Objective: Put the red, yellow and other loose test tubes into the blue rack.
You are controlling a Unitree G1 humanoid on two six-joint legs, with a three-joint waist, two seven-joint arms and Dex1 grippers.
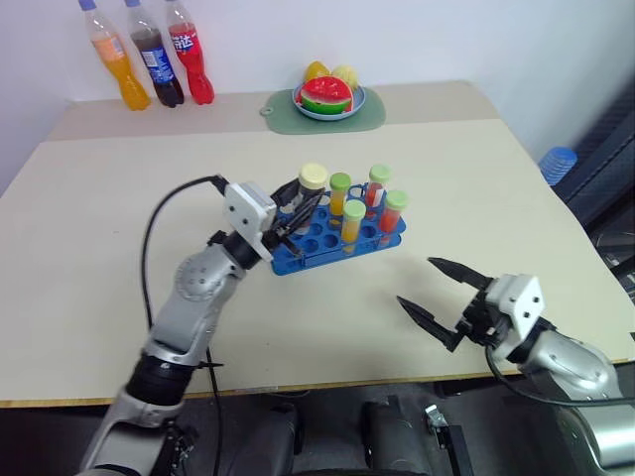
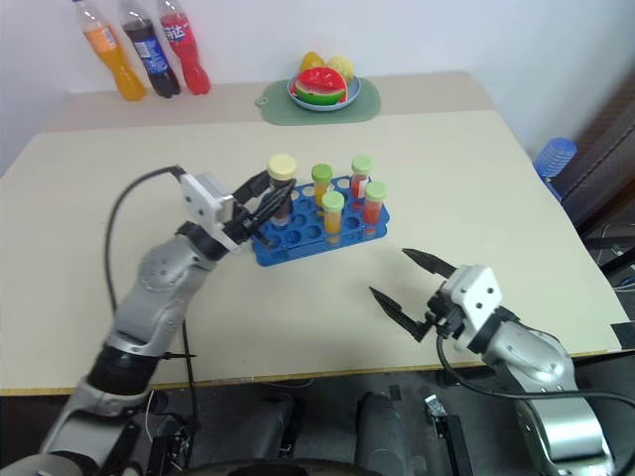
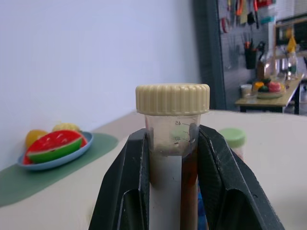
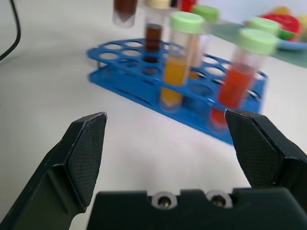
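I have the left gripper (image 1: 289, 210) pinched on the brown tube (image 3: 172, 158), fingers just under its cream cap, at the far-left corner of the blue rack (image 1: 332, 236). The tube stands upright; from the right wrist view its foot hangs in the air, well clear above the rack. Four other capped tubes, yellow and orange-red, already stand in the rack's right half.

The tube is light, stiff clear plastic, smooth-walled and likely slippery, so holding it high beneath the ridged cap is the sensible place: the cap's lip stops it sliding down through the fingers. The rack itself is light too and could skid if I push sideways.

The right gripper (image 1: 438, 297) hovers spread wide and empty over the near-right table (image 1: 89, 218), well apart from the rack.
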